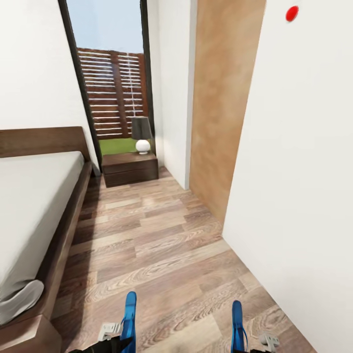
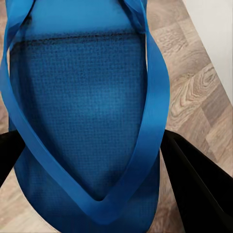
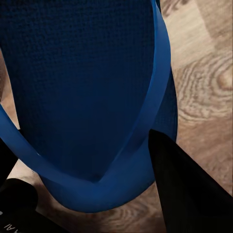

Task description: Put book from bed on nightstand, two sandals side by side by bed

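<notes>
The two sandals [image 2: 82,111] [image 3: 82,82] have woven-textured soles and smooth straps, above the matt grained wood floor [image 1: 162,250] beside the bed's [image 1: 34,201] plain white mattress.

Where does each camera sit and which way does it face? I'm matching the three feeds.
Head view: on the robot's head, looking forward and down the floor beside the bed; both pincers at the bottom edge, each holding a sandal.
Left wrist view: near the left pincer, looking along its fingers at the left sandal.
Right wrist view: near the right pincer, looking at the right sandal.
Shared: all show sandals and wood floor.
</notes>
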You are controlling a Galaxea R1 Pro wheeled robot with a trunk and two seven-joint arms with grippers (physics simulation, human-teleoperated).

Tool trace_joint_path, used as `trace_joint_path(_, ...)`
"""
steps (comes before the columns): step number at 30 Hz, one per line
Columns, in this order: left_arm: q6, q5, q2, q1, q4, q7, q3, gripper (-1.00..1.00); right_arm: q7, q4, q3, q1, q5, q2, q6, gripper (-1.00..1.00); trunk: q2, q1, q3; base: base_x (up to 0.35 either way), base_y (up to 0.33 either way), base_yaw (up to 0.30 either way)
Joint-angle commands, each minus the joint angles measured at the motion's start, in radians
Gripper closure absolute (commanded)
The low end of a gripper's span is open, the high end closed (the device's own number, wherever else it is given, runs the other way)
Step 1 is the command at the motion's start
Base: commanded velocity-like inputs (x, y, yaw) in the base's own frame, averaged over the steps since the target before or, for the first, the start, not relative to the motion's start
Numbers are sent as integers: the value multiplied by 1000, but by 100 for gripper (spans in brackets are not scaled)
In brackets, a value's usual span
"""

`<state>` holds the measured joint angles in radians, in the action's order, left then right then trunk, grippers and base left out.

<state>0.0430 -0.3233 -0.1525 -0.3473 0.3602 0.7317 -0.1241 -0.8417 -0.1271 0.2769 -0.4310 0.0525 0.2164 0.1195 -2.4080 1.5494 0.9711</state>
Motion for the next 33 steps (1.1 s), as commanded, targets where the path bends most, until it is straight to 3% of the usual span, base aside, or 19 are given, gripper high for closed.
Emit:
trace_joint_path(1,5,-11,-1,0,0,1,-6,100,-5,-2,10,0,4,0,9,100,0,0,1,325,0,226)
trace_joint_path(8,5,-11,-1,-1,0,1,-6,100,-5,-2,10,0,4,0,9,100,0,0,1,325,0,162)
trace_joint_path(33,5,-11,-1,-1,0,0,-6,100,-5,-2,10,0,4,0,9,100,0,0,1,325,0,2)
